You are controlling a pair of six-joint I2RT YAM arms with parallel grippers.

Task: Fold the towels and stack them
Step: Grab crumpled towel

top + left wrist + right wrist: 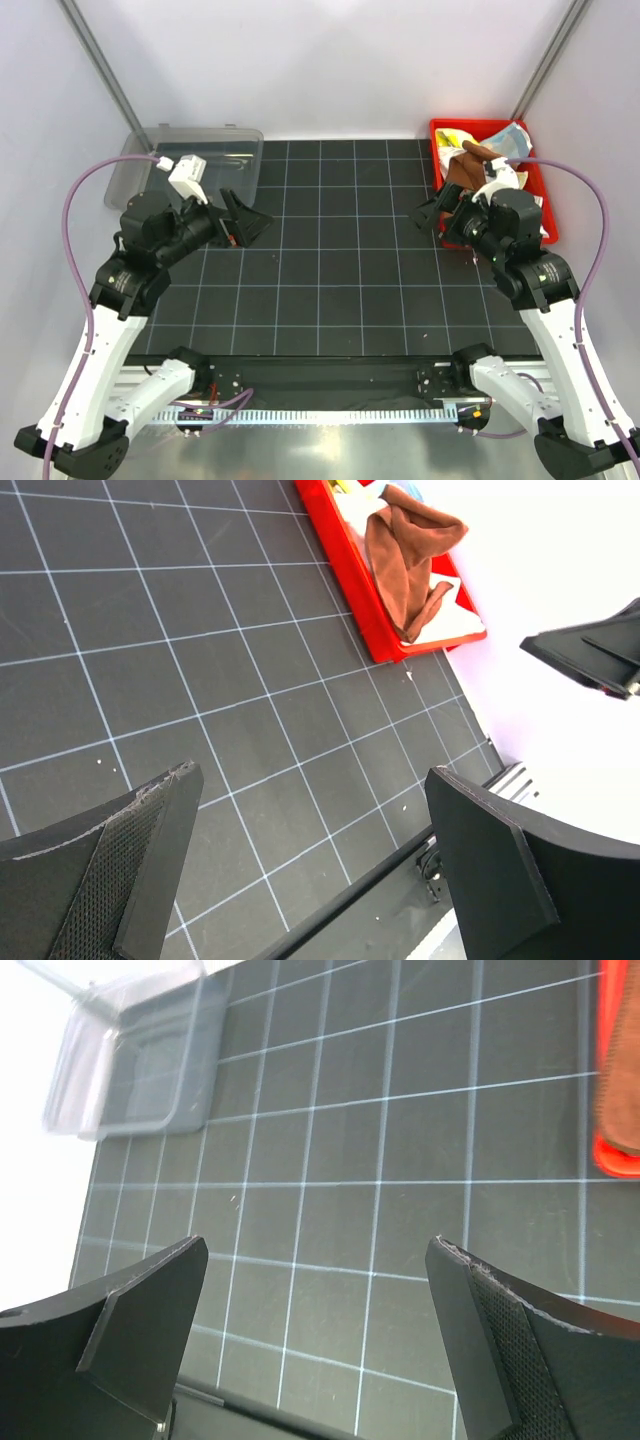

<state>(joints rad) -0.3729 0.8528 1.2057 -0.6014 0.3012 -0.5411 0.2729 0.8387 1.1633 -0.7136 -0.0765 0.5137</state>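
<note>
Black gridded tabletop [330, 260], red bin [547, 222] at the far right corner, with rust-brown towel [466, 170] heaped on top inside, pale yellow towel [451, 140] and light-blue towel [510, 136] behind it. Well left of the red bin, clear tub [135, 170] and left fingers [100, 880] — spread apart; right fingers [520, 1360], likewise spread apart, just beside the red bin.

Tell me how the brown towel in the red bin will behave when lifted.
Probably floppy: the brown towel lies crumpled in deep folds over other cloths in the red bin. Lifted by one corner, it would likely sag and unfold. It may drag the cloths beneath, since it rests on them.
</note>
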